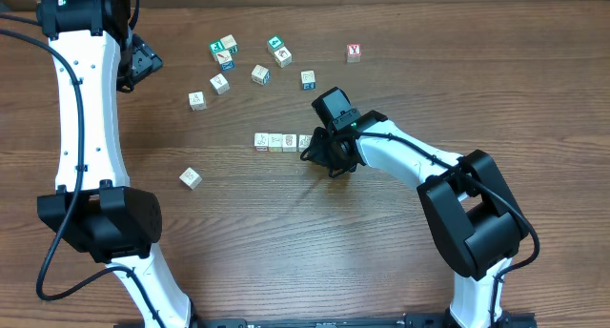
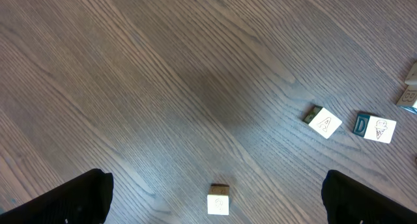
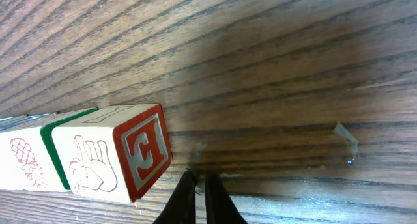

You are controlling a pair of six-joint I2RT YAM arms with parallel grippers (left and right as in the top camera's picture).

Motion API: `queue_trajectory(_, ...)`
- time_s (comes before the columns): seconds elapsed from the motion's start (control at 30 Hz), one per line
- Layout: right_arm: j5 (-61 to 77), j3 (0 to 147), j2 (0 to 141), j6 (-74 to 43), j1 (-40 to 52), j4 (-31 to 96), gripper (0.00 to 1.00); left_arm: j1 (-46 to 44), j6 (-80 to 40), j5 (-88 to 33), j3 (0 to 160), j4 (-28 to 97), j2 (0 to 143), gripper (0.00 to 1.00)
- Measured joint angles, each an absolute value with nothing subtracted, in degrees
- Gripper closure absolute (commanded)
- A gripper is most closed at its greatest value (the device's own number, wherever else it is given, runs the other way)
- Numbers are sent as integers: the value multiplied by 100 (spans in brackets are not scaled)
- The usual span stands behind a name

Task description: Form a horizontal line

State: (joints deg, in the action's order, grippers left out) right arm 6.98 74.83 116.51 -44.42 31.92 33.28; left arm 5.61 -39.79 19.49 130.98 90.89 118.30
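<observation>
Horizontal line [image 1: 282, 141]: row of 4 small pale wood cubes, mid worktop [image 1: 286, 252], running straight left-right. Each cube sits flat on a face. Cubes are side to side and appear to touch. Tops are pale w/ small printed drawings, too small to read from overhead. Leftmost shows a reddish strip along its front edge.

Right-end cube [image 3: 111, 155], partly hidden from overhead, shows close in right wrist view. One face is red-framed w/ letter "E"; the adj. pale face has a red outline of a hand sign. Next cube [image 3: 26, 162] sits tight against it, w/ a green side and a pineapple drawing on its pale face.
</observation>
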Motion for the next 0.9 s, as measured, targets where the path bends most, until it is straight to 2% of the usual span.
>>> queue_trajectory(0.9,707,7467,11653,-4442,3199,3253,96,561,-3979,1949,13098,9089,11830,0)
